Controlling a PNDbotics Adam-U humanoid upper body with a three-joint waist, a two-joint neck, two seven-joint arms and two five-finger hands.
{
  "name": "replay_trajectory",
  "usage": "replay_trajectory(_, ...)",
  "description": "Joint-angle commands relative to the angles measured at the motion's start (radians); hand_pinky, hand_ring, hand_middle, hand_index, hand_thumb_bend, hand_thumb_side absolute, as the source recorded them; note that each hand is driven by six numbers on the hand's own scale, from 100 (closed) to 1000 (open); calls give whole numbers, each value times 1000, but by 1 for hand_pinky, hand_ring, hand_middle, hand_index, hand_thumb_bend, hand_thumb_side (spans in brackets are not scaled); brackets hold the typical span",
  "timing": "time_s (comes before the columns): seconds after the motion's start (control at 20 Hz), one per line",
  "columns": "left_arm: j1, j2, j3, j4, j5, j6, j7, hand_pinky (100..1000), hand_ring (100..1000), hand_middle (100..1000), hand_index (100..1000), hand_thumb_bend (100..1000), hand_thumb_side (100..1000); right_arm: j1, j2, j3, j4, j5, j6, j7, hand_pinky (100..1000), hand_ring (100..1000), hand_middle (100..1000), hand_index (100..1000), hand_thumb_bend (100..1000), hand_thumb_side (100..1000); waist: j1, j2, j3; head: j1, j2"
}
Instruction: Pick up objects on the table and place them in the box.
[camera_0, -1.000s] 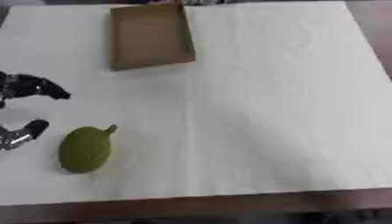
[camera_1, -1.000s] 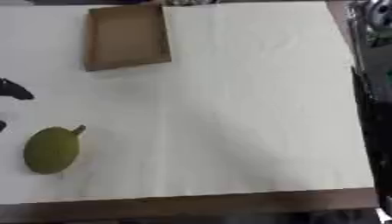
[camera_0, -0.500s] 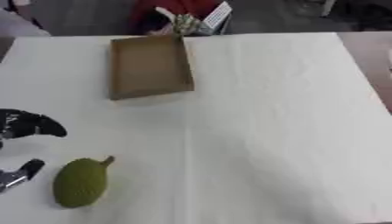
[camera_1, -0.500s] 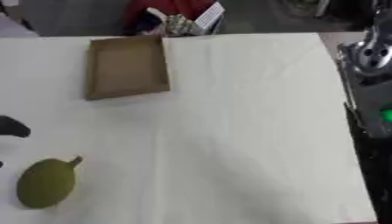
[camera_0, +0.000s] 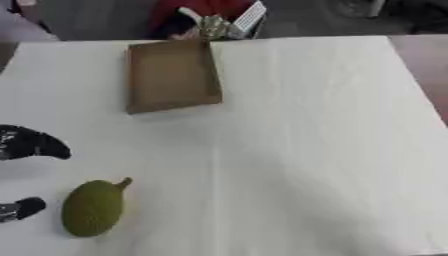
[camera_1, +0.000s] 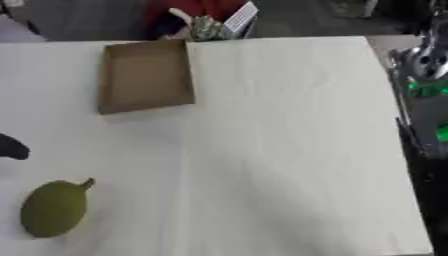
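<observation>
Green fruit (camera_0: 92, 208), stalk pointing up-right: being shown lying near the front left of the white table (camera_0: 306, 150), untouched. Left hand (camera_0: 26, 144): being seen only in part at the left edge, just beside the fruit, two dark fingertips spread apart with nothing gripped between them. Cardboard box (camera_0: 171, 75): being shown open and empty at the far side, well apart from the fruit. Right arm: being shown only in part at the right edge.
</observation>
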Motion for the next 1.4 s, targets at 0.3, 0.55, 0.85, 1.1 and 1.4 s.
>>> replay_trajectory(0.3,5,58,34,-20,32,-197,-138,916,880,849,933,462,955,-20,-24,-9,-16,1,1,-6,817,750,657,859,100,611,-4,-8,-1,13,15)
replay_trajectory(0.55,-13,50,43,-22,43,-228,-125,910,873,842,922,461,936,-22,-23,-8,-16,-2,2,-7,818,750,656,859,100,613,-5,-1,1,10,13)
replay_trajectory(0.85,-64,12,23,-14,15,-240,-100,914,877,845,924,486,900,-20,-21,-7,-16,-5,4,-7,818,751,655,860,100,613,-6,1,-1,10,12)
replay_trajectory(1.1,-104,-22,-12,9,-27,-280,-126,917,879,844,908,554,765,-20,-17,-6,-16,-7,4,-6,819,751,655,860,100,614,-6,1,1,11,11)
replay_trajectory(1.4,-138,-69,-52,50,-59,-334,-165,914,875,841,904,534,727,-20,-14,-4,-16,-10,5,-4,819,751,654,860,100,615,-8,1,2,8,7)
